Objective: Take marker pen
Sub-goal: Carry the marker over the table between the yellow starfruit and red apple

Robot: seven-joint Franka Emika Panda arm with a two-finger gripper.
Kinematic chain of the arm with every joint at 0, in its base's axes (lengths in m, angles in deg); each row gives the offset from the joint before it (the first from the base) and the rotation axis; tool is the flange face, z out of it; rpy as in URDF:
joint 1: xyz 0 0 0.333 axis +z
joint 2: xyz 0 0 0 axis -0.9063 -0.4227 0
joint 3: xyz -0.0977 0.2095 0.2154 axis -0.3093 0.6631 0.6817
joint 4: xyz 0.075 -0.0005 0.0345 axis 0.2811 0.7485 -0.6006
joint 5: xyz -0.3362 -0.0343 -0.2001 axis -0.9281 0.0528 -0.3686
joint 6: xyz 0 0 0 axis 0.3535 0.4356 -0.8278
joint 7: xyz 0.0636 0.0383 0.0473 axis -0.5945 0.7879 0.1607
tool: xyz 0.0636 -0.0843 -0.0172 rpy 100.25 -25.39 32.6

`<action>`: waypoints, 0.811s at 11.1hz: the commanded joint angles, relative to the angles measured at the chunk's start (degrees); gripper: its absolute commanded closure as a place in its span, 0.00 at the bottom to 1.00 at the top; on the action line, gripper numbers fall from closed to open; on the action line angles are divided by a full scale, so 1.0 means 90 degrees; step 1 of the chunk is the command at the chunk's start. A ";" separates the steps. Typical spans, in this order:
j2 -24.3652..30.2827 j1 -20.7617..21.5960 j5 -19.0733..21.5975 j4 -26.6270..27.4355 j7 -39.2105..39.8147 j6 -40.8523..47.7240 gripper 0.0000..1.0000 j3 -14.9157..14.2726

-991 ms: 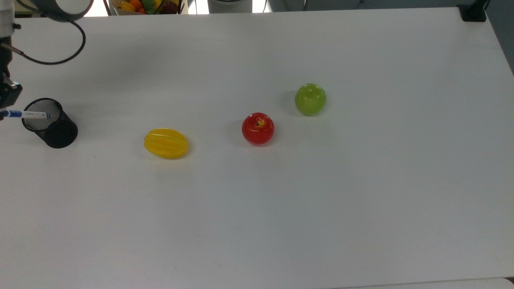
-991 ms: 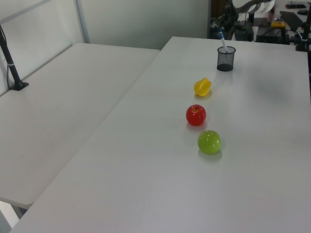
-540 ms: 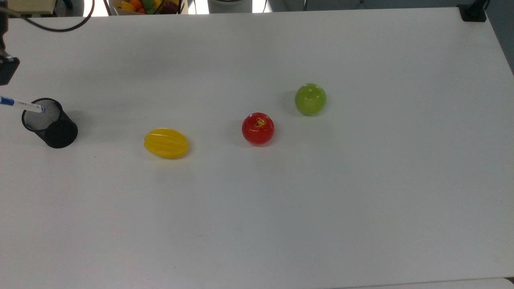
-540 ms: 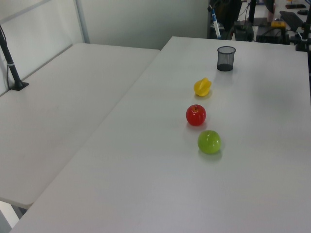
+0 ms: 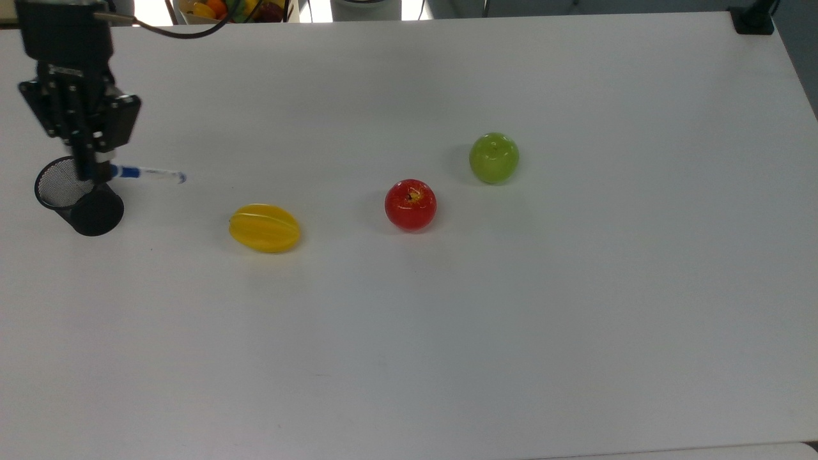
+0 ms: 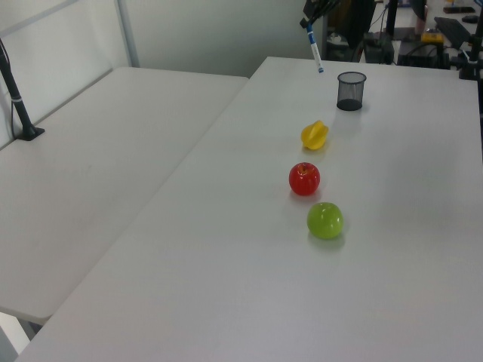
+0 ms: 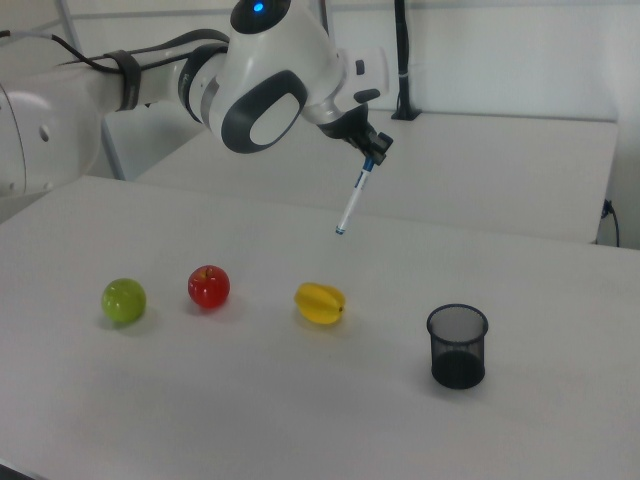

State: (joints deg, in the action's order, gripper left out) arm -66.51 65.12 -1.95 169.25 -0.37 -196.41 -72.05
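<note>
Above the table: the marker pen is held in the air, gripped at its upper blue end, its lower tip pointing down at a tilt.
Gripper: the gripper is clamped on the pen, jaws narrowed around the barrel.
Progress: the pen is judged already taken; it hangs clear of the cup, and little seems left beyond carrying it off.
Cup contents: nothing is seen inside the black mesh cup in the right view.
Other things: a yellow fruit, a red apple and a green apple are lined up on the table, well apart from the cup.

Fingers grip marker pen by mesh cup; starfruit, red apple, green apple on table.
</note>
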 commanded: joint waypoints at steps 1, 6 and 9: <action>0.0407 0.0443 -0.0164 0.0197 -0.0081 0.1129 0.97 -0.0078; 0.0301 0.1429 -0.0371 0.0246 -0.0110 0.1913 0.97 -0.0098; -0.0342 0.1888 -0.0546 0.0295 -0.0110 0.1856 0.93 -0.0098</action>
State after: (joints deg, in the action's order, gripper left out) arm -65.91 78.86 -4.89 171.37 -0.84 -179.72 -71.85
